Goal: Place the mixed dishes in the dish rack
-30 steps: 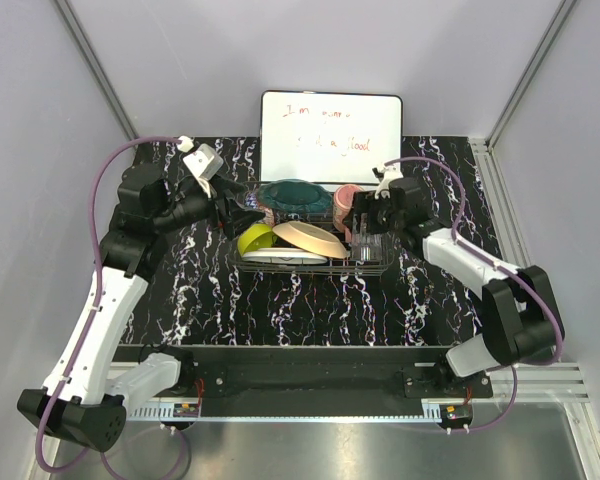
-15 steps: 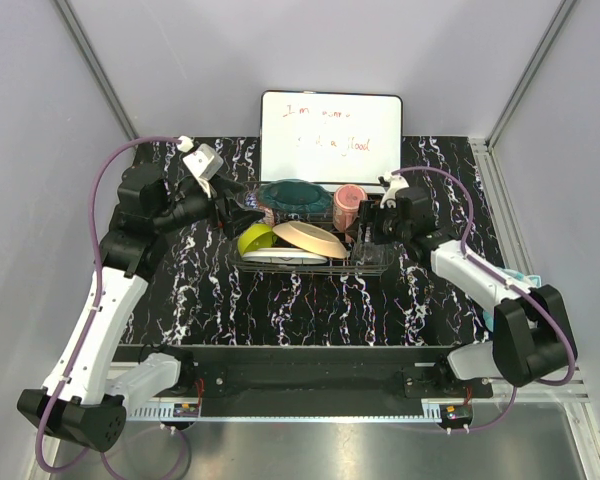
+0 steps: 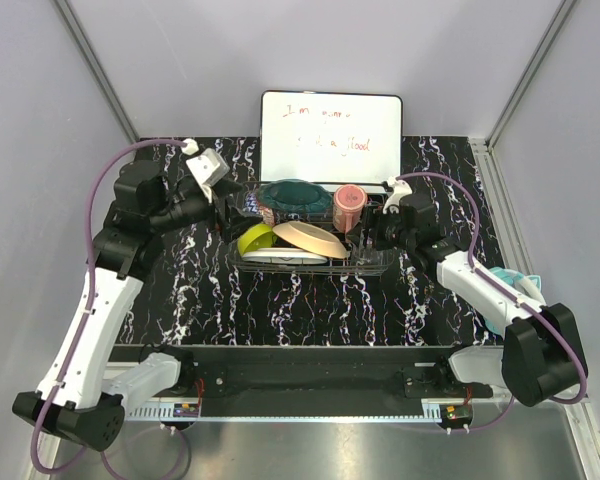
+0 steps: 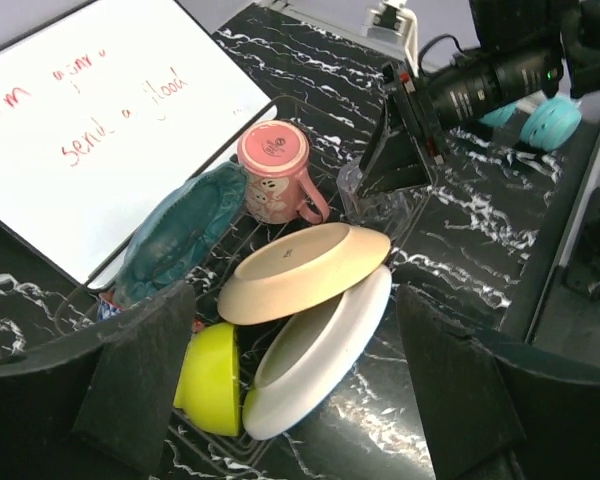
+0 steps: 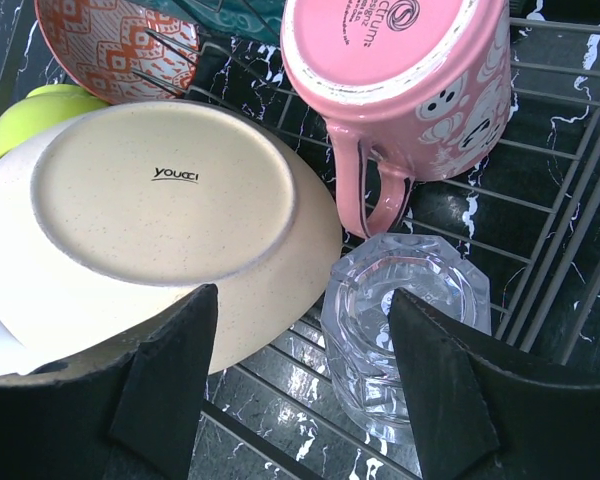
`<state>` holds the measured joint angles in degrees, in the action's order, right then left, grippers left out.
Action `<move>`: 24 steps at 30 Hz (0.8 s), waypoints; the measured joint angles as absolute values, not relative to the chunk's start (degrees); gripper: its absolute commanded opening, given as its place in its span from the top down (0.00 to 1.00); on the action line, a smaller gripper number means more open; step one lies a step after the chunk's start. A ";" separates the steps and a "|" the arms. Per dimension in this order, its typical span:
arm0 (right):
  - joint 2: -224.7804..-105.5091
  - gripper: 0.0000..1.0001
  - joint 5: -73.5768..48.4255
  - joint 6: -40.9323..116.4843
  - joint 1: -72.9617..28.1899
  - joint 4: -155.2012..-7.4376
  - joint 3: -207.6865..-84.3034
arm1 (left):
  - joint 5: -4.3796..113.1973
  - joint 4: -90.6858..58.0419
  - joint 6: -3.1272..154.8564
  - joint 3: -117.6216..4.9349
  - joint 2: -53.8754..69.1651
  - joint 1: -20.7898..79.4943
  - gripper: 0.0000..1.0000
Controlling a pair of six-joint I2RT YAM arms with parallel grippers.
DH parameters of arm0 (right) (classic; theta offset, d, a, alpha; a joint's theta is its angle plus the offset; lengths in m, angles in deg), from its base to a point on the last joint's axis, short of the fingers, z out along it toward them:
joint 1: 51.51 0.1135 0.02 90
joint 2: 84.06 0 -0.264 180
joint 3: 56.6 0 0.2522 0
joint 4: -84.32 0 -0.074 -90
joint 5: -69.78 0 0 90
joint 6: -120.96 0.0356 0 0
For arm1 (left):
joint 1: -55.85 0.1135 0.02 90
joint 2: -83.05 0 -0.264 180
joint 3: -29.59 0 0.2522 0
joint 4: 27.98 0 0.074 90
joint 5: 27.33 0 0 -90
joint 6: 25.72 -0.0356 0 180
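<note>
Dish rack (image 3: 385, 262) sits at the far middle of a black marbled table (image 3: 280, 300), just in front of a whiteboard (image 3: 330, 122). The board's red handwriting is partly readable: "I'm", then "send a flood". All the dishes are in the rack. A peach plate (image 5: 165, 190) leans on a white plate (image 4: 320, 360), its underside stamped "YOUCCI". To its right is a pink mug (image 5: 400, 80) with a cartoon face; there is print on its base. A clear glass (image 5: 405, 310) stands near it. A lime-green bowl (image 5: 30, 110), red patterned bowl (image 5: 115, 40) and teal plate (image 4: 175, 235) fill the left and far side. The left gripper (image 4: 295, 295) and right gripper (image 5: 302, 295) are both spread, holding nothing.
</note>
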<state>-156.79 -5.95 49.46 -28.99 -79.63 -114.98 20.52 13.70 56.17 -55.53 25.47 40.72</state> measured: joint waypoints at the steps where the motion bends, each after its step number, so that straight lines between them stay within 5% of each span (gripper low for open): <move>1: -156.77 0.23 -5.95 49.46 -28.90 -79.57 -114.98 | 20.78 15.12 54.11 -56.27 25.49 40.10 0.15; 15: -156.22 0.26 -6.28 49.68 -26.85 -78.10 -115.48 | 30.90 30.38 36.19 -61.38 24.79 33.15 0.15; 24: -160.77 0.27 -7.20 49.90 -26.54 -77.82 -118.37 | 42.86 37.88 29.81 -54.67 25.03 9.81 0.14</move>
